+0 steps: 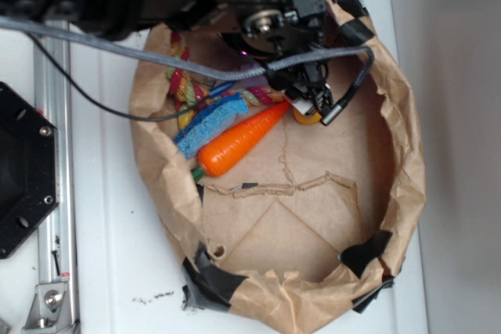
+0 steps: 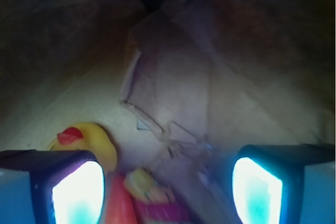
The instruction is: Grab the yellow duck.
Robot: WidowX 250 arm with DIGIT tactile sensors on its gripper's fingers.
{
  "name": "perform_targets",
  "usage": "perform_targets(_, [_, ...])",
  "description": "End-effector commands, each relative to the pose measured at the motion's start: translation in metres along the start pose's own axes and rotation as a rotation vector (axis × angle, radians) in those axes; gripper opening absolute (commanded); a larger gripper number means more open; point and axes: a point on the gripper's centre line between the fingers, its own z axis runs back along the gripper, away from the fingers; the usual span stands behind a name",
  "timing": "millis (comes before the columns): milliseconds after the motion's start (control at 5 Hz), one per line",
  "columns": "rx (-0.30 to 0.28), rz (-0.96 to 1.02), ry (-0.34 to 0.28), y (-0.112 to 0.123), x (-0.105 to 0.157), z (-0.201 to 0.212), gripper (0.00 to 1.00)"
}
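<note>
The yellow duck (image 2: 92,140) lies on the brown paper floor, its red beak up. It sits just beyond my left finger (image 2: 76,192), partly hidden by it and outside the gap. My gripper (image 2: 167,184) is open; only the carrot tip and a bit of rope toy lie low between the fingers. In the exterior view just a yellow sliver of the duck (image 1: 308,118) shows under my gripper (image 1: 310,102), beside the tip of the orange carrot (image 1: 239,140).
All of this lies inside a crumpled brown paper bag (image 1: 403,177) with taped edges. A blue sponge-like block (image 1: 210,124) and a multicoloured rope toy (image 1: 185,84) lie left of the carrot. A grey cable (image 1: 156,56) crosses the bag.
</note>
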Motion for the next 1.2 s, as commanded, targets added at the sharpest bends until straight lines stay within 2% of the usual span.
perform_targets(0, [-0.051, -0.210, -0.009, -0.044, 0.008, -0.019, 1.00])
perform_targets(200, [-0.118, -0.322, 0.055, -0.060, 0.000, -0.029, 1.00])
perform_targets(400, [-0.189, -0.413, 0.081, -0.069, -0.007, -0.024, 1.00])
perform_targets(600, [-0.219, -0.448, 0.106, -0.072, -0.017, -0.020, 1.00])
perform_targets(800, [-0.265, -0.467, 0.183, -0.074, -0.028, -0.017, 1.00])
perform_targets(1000, [-0.249, -0.518, 0.178, -0.074, -0.030, -0.008, 1.00])
